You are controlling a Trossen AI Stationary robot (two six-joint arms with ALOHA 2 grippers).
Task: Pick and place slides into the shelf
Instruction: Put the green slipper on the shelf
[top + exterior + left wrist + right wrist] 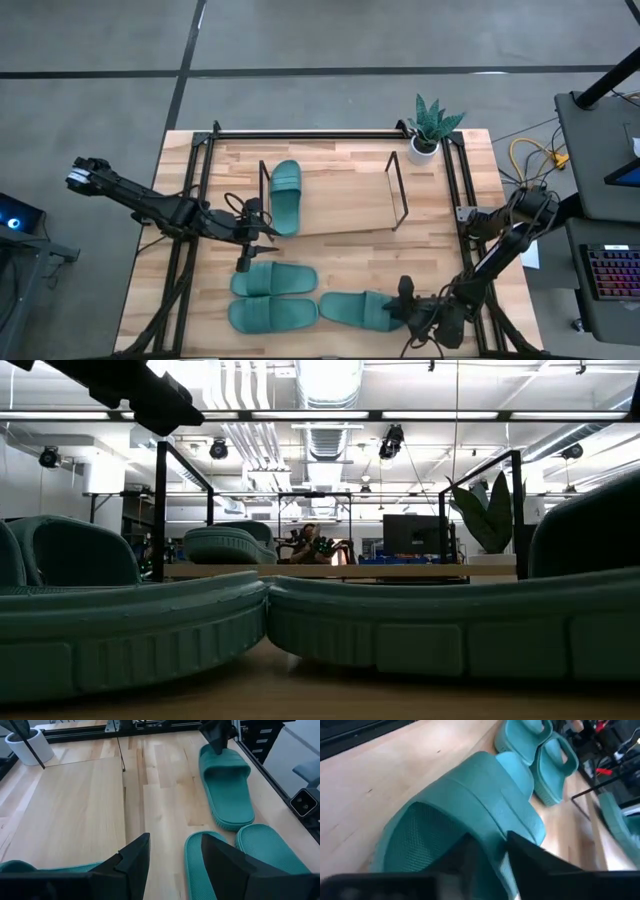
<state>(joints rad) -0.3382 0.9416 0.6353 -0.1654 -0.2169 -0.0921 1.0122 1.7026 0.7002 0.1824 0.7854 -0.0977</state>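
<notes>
Three teal slides lie sole-down on the table's near part: two side by side at the left (pixel 273 281) (pixel 272 316), and one to their right (pixel 355 308). My right gripper (pixel 403 303) is shut on that right-hand one (pixel 470 800). Another slide (pixel 285 195) lies sole-down on the left end of the shelf's wood base (pixel 345 205). My left gripper (pixel 245 258) hangs open above the table between the shelf and the left pair, its fingers (pixel 135 865) touching nothing. My right gripper has the slide's strap at its open edge (pixel 492 845), at the slide's right end. One finger (pixel 465 857) reaches in under the strap and the other (pixel 535 857) lies on top. The fingers slant down from the table's right, along the slide. The sole lies on the table.
A potted plant (pixel 428 135) stands at the far right corner. Black frame rails (pixel 470 230) run along the table's left, right and far sides. The shelf's thin upright end frames (pixel 398 190) stand on its base. Bare wood shows on the shelf's right half.
</notes>
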